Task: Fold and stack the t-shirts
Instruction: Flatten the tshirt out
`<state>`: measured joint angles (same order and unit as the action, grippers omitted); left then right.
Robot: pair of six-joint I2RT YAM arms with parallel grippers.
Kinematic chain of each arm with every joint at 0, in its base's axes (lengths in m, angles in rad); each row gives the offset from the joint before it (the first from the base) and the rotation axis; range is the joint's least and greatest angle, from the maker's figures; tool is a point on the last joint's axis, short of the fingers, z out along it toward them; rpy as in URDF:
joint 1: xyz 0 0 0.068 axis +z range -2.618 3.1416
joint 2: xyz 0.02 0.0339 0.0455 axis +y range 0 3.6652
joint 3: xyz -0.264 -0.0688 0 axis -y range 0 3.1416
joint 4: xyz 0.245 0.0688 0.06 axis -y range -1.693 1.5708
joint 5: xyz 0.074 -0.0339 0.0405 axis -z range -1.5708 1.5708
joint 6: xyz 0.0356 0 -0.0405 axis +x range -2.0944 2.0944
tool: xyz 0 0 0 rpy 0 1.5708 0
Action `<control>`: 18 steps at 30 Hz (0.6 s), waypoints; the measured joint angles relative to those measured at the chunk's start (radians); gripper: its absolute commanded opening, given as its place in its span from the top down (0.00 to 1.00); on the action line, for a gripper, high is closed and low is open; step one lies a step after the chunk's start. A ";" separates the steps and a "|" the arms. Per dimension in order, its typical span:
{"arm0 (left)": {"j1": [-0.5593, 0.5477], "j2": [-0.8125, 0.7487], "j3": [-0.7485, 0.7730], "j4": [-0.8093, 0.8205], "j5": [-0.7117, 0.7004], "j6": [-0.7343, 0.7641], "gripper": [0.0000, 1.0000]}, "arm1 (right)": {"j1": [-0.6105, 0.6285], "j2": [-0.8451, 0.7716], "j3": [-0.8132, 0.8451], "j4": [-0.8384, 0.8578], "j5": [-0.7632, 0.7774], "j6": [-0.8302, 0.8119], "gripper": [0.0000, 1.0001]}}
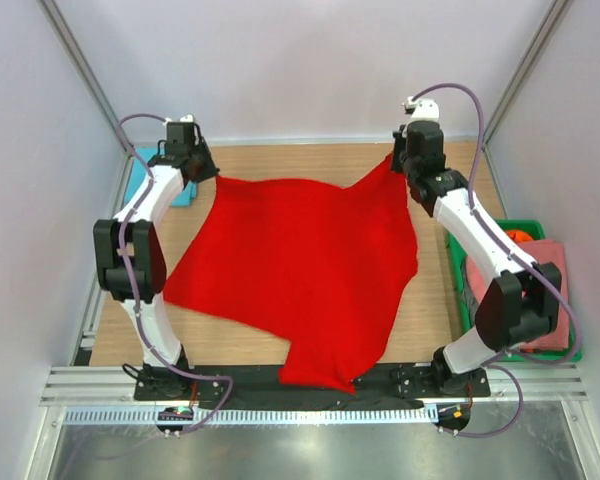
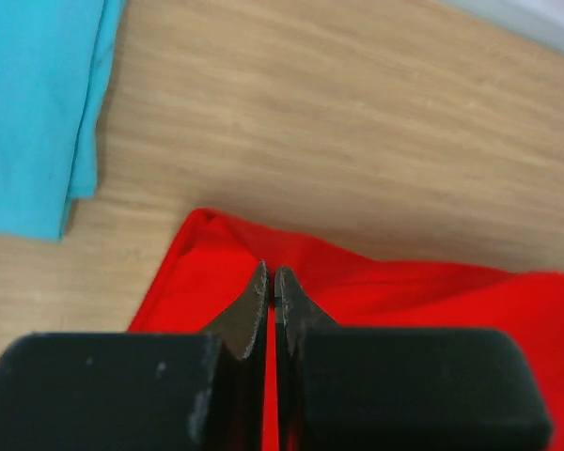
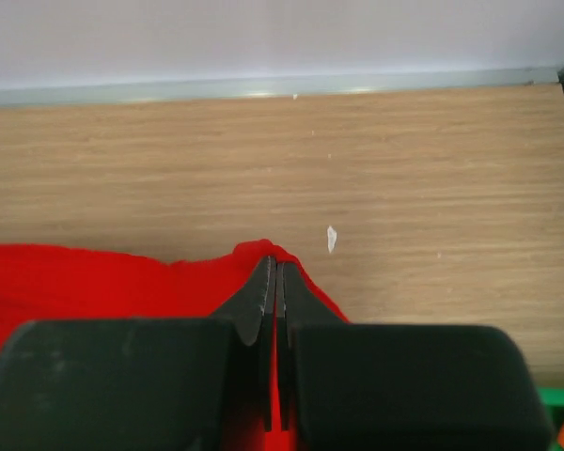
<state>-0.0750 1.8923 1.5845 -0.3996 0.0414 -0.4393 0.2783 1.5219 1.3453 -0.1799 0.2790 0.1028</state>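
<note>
Across the middle of the wooden counter a bright red t-shirt lies spread out and rumpled. Its near edge reaches the dark strip where the 2 arms are bolted. At the far-left corner of the cloth sits the left end effector, its jaws pressed fully together with a fold of the red fabric pinched between them. A small rounded corner of the shirt pokes out just beyond the fingertips and is held up off the wood. At the far-right corner the right end effector is closed just as tightly on the fabric, and a little peak of red shows past its tips. The cloth rises toward that grip in the overhead view, so the corner looks lifted off the counter. Between the 2 pinched corners the far edge of the shirt dips in a shallow curve. Just left of the left arm, at the far-left corner of the counter, a turquoise t-shirt lies folded flat, apart from the red one. Off the right side of the counter stands a green crate holding a salmon-pink cloth and a bit of orange cloth at its far end. A tiny white speck lies on the wood just beyond the right fingertips.
</note>
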 measured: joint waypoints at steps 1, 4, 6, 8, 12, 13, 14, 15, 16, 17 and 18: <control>0.006 0.026 0.028 0.010 0.013 -0.009 1.00 | -0.009 0.019 0.019 0.000 -0.011 0.003 0.99; 0.018 0.070 0.124 0.035 0.052 -0.039 1.00 | -0.029 0.091 0.138 0.000 -0.043 0.005 0.99; 0.020 0.072 0.190 0.049 0.073 -0.060 1.00 | -0.031 0.121 0.230 0.001 -0.067 0.003 0.99; 0.023 0.066 0.256 0.069 0.092 -0.079 1.00 | -0.031 0.128 0.312 -0.001 -0.091 0.001 0.99; 0.026 0.000 0.303 0.087 0.121 -0.107 1.00 | -0.029 0.102 0.436 -0.002 -0.135 -0.003 0.99; 0.027 -0.029 0.303 0.088 0.127 -0.113 1.00 | -0.029 0.080 0.446 -0.008 -0.145 -0.002 0.99; 0.029 -0.059 0.302 0.086 0.132 -0.122 1.00 | -0.029 0.056 0.450 -0.014 -0.153 -0.002 0.99; 0.031 -0.092 0.302 0.086 0.138 -0.130 1.00 | -0.029 0.022 0.452 -0.027 -0.166 -0.002 0.99; 0.032 -0.127 0.301 0.087 0.141 -0.137 1.00 | -0.029 -0.010 0.452 -0.038 -0.176 -0.001 0.99; 0.034 -0.174 0.298 0.088 0.144 -0.144 1.00 | -0.029 -0.054 0.452 -0.048 -0.187 0.000 0.99; 0.035 -0.222 0.291 0.087 0.145 -0.153 1.00 | -0.029 -0.099 0.454 -0.062 -0.201 0.003 0.99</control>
<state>-0.0399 1.6703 1.8759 -0.3122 0.1864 -0.5919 0.2493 1.4231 1.7996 -0.2417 0.0784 0.1062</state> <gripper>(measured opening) 0.007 0.026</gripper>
